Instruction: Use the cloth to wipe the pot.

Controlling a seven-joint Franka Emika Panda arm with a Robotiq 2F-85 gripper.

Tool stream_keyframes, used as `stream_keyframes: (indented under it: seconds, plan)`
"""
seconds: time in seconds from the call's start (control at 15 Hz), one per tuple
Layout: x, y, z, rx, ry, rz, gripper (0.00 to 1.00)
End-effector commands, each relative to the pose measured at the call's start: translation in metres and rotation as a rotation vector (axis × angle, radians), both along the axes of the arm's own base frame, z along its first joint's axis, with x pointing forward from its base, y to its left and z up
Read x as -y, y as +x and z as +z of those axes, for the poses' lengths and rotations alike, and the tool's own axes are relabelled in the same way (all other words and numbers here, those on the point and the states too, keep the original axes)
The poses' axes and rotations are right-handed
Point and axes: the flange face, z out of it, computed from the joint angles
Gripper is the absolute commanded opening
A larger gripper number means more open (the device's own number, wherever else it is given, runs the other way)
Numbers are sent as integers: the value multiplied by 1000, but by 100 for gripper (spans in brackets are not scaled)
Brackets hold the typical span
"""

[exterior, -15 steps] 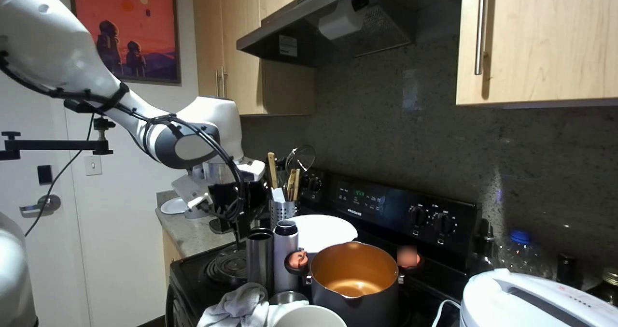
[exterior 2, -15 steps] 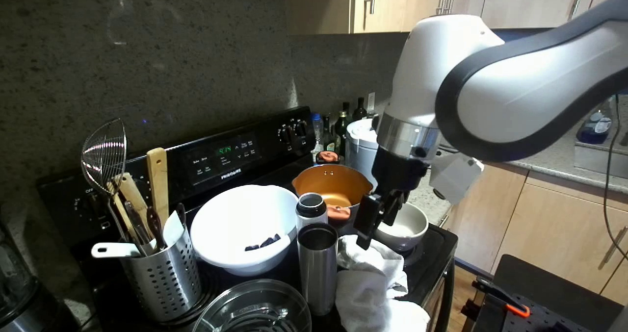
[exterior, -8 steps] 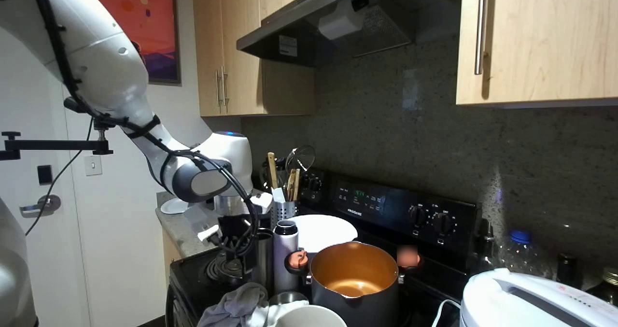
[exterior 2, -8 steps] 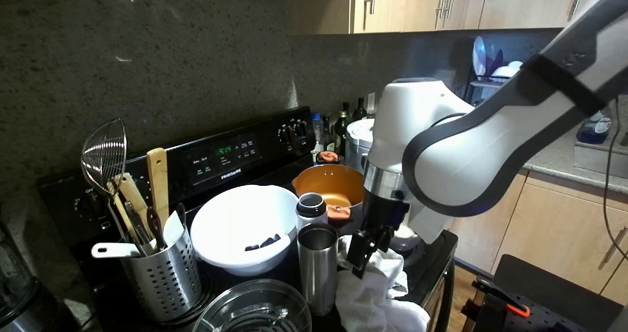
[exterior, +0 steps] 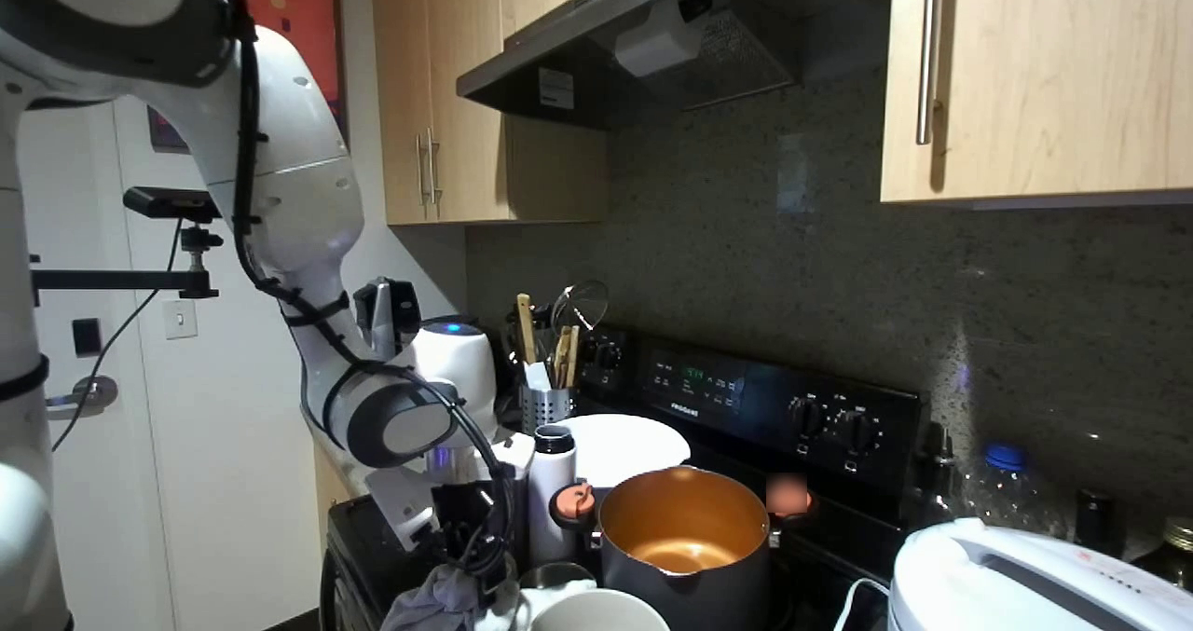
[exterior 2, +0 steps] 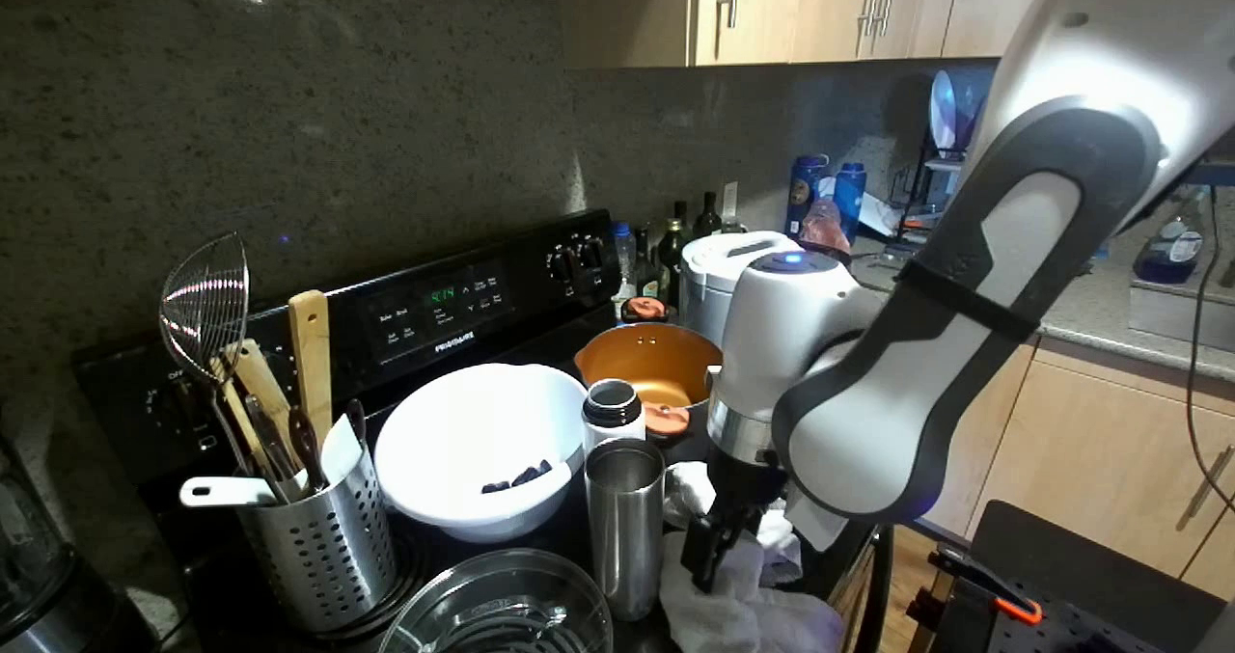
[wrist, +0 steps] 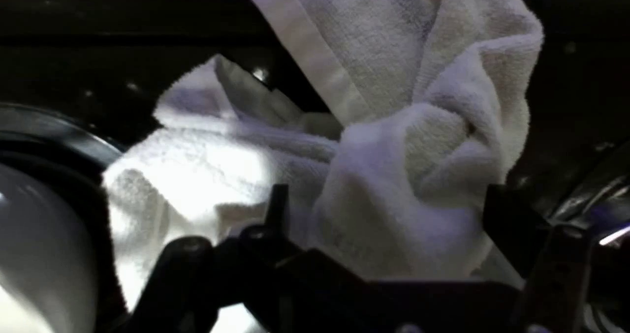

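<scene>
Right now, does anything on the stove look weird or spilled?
A little: in an exterior view, the metal utensil holder stands on a burner, odd since that's for cooking. The cloth lies crumpled on the stovetop too. I see no spill.

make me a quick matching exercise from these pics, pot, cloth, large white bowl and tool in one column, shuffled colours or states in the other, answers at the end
Column one
1. pot
2. cloth
3. large white bowl
4. tool

Column two
A. holds dark pieces
B. open, jaws apart
C. rumpled, in folds
D. orange inside

Right pairs: 1-D; 2-C; 3-A; 4-B
</scene>
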Motion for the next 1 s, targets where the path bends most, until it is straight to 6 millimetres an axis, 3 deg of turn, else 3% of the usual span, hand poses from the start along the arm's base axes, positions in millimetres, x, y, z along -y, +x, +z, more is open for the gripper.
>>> stream_keyframes:
  seconds: [0.0,0.07,0.33,0.67,0.93]
  plan:
    - [7,-1,-29,26,-26,-9,75]
    - [10,-1,-35,35,-37,-8,74]
    - [20,2,-42,79,-69,-5,42]
    - [-6,-1,-32,69,-57,22,8]
    - [-26,-1,-6,27,-65,52,6]
